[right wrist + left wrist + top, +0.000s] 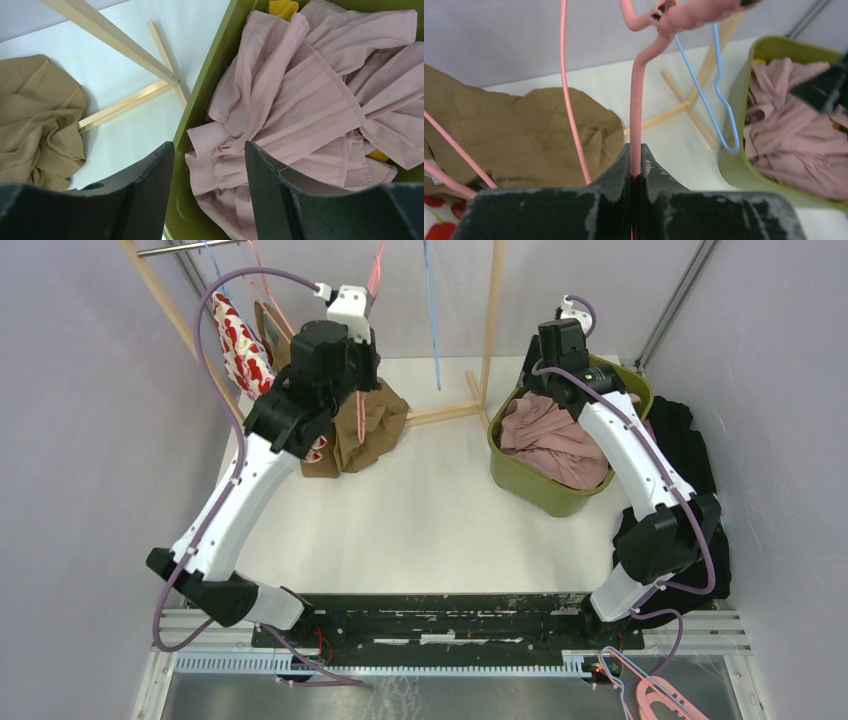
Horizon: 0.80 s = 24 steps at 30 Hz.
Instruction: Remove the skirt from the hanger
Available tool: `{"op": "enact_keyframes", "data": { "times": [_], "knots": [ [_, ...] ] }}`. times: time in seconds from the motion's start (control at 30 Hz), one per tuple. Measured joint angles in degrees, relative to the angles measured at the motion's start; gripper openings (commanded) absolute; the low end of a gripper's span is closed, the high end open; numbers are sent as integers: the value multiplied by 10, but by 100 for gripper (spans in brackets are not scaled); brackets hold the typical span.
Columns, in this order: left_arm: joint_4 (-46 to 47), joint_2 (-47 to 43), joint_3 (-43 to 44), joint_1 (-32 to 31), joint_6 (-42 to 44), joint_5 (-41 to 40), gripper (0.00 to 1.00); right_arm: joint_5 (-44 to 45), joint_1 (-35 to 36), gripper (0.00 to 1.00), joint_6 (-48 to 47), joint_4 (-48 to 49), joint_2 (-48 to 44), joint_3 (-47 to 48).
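My left gripper is shut on the stem of a pink hanger, just below its hook, up at the rack. A brown skirt lies bunched on the white table under that hanger and also shows in the left wrist view. Thin pink hanger arms run down toward it; I cannot tell if it is still attached. My right gripper is open and empty, above the rim of a green bin that holds a pink pleated skirt.
A wooden rack stands at the back with a blue hanger on it. A red-and-white patterned garment hangs at left. Black cloth lies right of the green bin. Spare pink hangers lie at the near right.
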Motion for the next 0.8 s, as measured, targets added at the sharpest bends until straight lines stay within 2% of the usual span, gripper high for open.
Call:
{"op": "enact_keyframes", "data": {
  "times": [0.23, 0.4, 0.8],
  "knots": [
    [34, 116, 121, 94, -25, 25, 3, 0, 3, 61, -19, 8, -25, -21],
    [58, 207, 208, 133, -40, 48, 3, 0, 3, 61, -30, 9, -25, -21],
    [88, 261, 221, 135, -88, 123, 3, 2, 3, 60, -43, 10, -25, -21]
  ]
}}
